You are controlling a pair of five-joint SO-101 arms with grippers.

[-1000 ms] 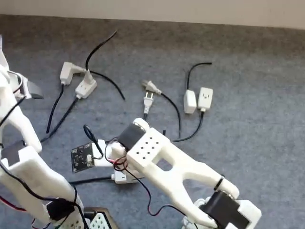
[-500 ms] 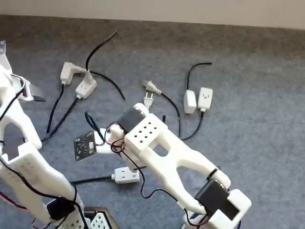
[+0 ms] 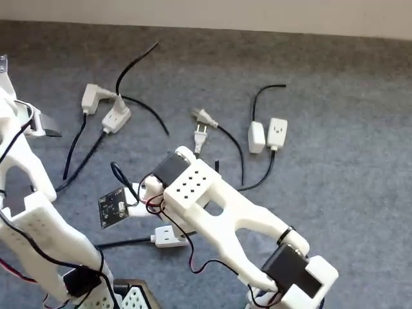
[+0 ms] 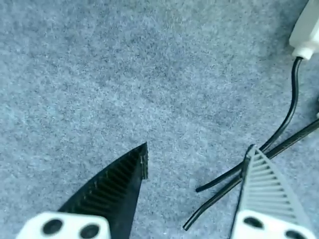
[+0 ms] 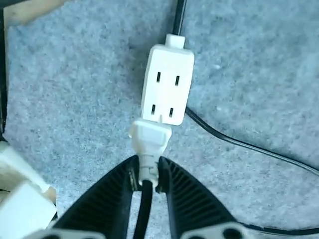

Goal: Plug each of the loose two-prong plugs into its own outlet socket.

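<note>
right arm [image 3: 219, 212] lies stretched low from the near right corner toward mid table [image 3: 347, 129], wrist bent down, w/ a small camera board [image 3: 116, 209] sticking out beside it. right hand [image 5: 144, 177] is clamped on the cord end of a white plug [image 5: 150, 139]. the plug's front sits against the lower slot pair of a white outlet socket [image 5: 167, 89]; can't tell if the prongs are in. left arm [image 3: 38, 232] stands folded at the table's left edge. left hand [image 4: 198, 152] hangs over bare cover w/ fingers wide apart, black cords [image 4: 234, 179] passing just beside one finger.

farther back, an angled plug [image 3: 93, 96] and a second socket [image 3: 116, 117] lie close together at the left. two loose plugs [image 3: 205, 117] lie mid table. a capped plug [image 3: 256, 136] and a third socket [image 3: 277, 132] lie side by side at the right.

table cover is grey short-pile carpet. a pale wall [image 3: 257, 13] runs along the far edge.
</note>
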